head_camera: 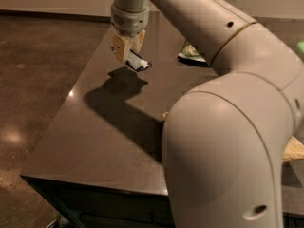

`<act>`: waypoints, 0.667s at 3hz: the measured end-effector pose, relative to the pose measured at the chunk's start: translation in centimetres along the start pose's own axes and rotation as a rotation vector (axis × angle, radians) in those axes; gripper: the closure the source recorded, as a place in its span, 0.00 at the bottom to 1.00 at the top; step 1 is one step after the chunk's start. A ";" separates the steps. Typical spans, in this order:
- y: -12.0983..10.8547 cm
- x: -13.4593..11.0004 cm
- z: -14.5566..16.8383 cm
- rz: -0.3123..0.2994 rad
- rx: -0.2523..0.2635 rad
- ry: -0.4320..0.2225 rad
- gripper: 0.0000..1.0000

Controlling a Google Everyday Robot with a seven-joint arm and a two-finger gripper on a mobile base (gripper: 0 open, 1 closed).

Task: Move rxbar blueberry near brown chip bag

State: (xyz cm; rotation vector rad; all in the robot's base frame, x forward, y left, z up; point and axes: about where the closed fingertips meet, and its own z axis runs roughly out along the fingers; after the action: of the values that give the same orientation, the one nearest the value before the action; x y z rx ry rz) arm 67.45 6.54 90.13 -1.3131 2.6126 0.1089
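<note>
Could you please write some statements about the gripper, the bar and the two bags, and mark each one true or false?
1. The gripper holds the rxbar blueberry above the table. True.
2. The green chip bag lies at the table's near-left corner. False: it lies on the far side, right of the gripper.
3. The brown chip bag is fully visible. False: the arm hides nearly all of it.
4. A shadow falls on the table below the gripper. True.
</note>
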 end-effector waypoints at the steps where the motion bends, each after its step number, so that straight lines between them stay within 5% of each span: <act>1: -1.3 4.6 -3.2 0.020 -0.018 -0.023 1.00; 2: -2.1 9.4 -5.0 0.054 -0.029 -0.027 1.00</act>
State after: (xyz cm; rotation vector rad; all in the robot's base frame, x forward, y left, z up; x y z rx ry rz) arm 62.86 -2.88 92.99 -1.2426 2.6342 0.1728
